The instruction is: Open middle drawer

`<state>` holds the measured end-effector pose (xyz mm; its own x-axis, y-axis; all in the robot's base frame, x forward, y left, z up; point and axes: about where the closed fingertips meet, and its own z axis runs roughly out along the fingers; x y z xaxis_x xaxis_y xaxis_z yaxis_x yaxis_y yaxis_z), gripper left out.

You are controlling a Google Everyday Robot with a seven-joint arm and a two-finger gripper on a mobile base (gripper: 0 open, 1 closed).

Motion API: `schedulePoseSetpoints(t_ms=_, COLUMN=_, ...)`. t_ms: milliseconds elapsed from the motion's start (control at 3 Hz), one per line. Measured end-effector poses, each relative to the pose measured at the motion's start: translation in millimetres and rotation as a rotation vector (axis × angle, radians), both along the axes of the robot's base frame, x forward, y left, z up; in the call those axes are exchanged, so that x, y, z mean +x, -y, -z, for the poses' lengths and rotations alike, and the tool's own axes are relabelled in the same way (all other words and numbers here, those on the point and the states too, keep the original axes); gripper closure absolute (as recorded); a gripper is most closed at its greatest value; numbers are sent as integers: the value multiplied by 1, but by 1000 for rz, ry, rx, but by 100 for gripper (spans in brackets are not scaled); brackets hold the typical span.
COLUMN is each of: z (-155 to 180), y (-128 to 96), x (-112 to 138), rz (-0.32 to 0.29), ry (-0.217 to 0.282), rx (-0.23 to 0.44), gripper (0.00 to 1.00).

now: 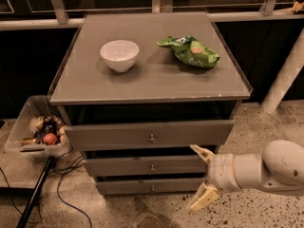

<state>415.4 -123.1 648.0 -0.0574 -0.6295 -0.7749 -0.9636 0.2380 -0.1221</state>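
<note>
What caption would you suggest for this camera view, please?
Open end effector by the middle drawer, right of its knob.

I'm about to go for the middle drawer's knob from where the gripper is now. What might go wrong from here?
1. The gripper, open, sits by the right end of the middle drawer, well off its knob; a straight push would likely hit the front panel.
2. The top drawer juts out above, so the upper finger may catch on it.
3. The bottom drawer's knob lies just below; a low approach may grab it instead.
</note>
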Motion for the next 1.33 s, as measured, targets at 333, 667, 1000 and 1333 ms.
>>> schedulePoseSetpoints(t_ms=333, z=0, y=0, x=0, rz=0, ry=0, rx=0, gripper=0)
schedulePoseSetpoints(t_ms=667, z=11, y=-9, x=2, rz=33, ry=-6, rx=-36, gripper=0)
schedulePoseSetpoints(t_ms=1000, z=37, y=-24, x=2, rz=78, ry=-18, rx=-153, gripper=0)
schedulePoseSetpoints(t_ms=1333, z=58, y=-25, x=14, rz=144, ry=6, rx=-261, gripper=0)
